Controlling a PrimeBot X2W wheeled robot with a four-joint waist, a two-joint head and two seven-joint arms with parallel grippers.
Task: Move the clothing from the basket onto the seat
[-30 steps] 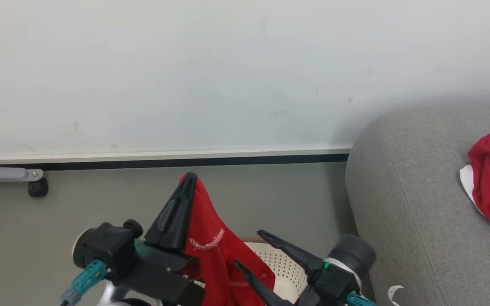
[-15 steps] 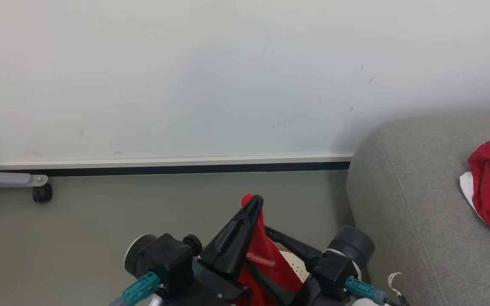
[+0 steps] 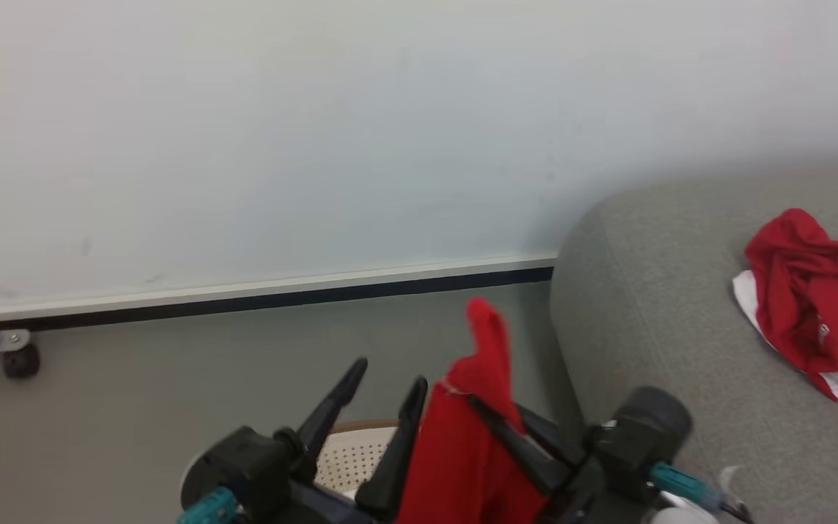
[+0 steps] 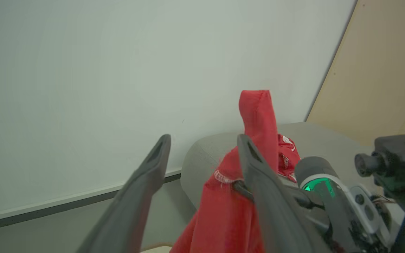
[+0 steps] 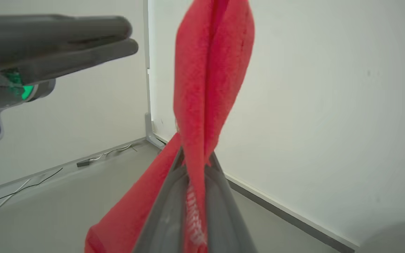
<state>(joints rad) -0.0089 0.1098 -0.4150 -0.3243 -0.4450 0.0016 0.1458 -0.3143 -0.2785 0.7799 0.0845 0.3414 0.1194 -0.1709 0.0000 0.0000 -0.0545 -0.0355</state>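
One red garment hangs pinched in the right fingers above the basket; the left fingers stand wide beside it.

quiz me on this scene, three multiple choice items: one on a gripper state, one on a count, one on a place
1. The left gripper is:
A. shut on cloth
B. shut on nothing
C. open

2. How many red garments show in the head view?
A. one
B. two
C. three

3. The loose garment lies:
A. on the seat
B. under the seat
C. draped over the left gripper

Answers:
1 C, its two fingers stand apart with nothing between them.
2 B, the held garment hangs from the right gripper, which is shut on it, and the loose garment is the second.
3 A, it rests crumpled on top of the grey cushion.
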